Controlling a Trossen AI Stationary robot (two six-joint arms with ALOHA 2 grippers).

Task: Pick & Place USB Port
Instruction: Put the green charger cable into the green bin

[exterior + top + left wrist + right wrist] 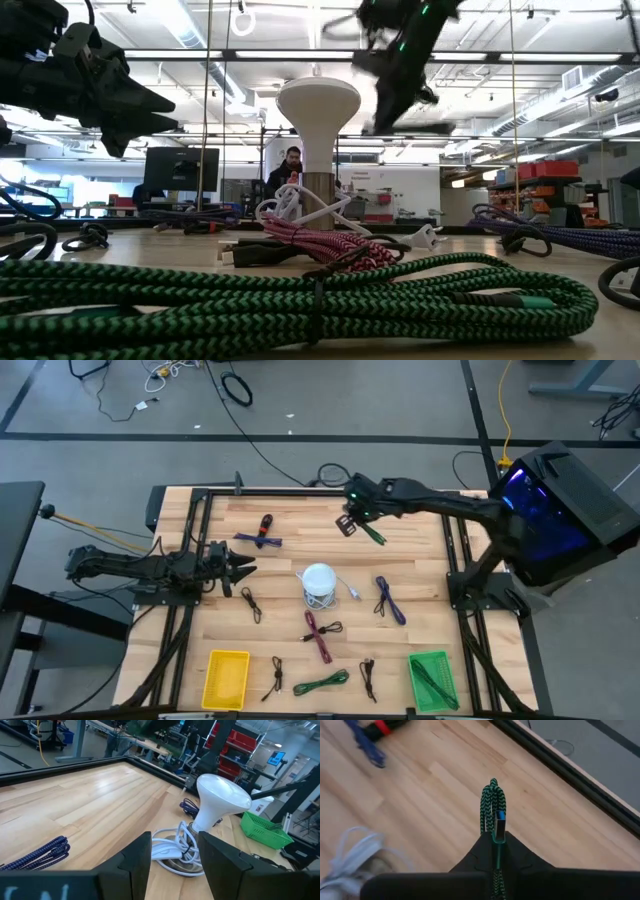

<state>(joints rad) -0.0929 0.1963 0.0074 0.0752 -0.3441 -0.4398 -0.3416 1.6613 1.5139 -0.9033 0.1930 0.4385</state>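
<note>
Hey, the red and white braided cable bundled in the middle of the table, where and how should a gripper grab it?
Grip the red and white braided cable across its narrow coiled middle, coming straight down from above. It lies flat on the wooden table as a long thin bundle, so fingers should probably straddle its short width. That section looks clear of the white lamp beside it.

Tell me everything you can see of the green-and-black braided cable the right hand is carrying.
The green-and-black braided cable is a short bundle folded back on itself, with a woven fabric-looking sheath. A silver USB plug with a blue insert lies against the loop, close to the fingers. The right hand is shut on it, pinching the bundle between its dark fingers so that the looped end sticks out forward. In the high view the cable hangs lifted over the far part of the light wooden table, touching nothing but that hand.
</note>
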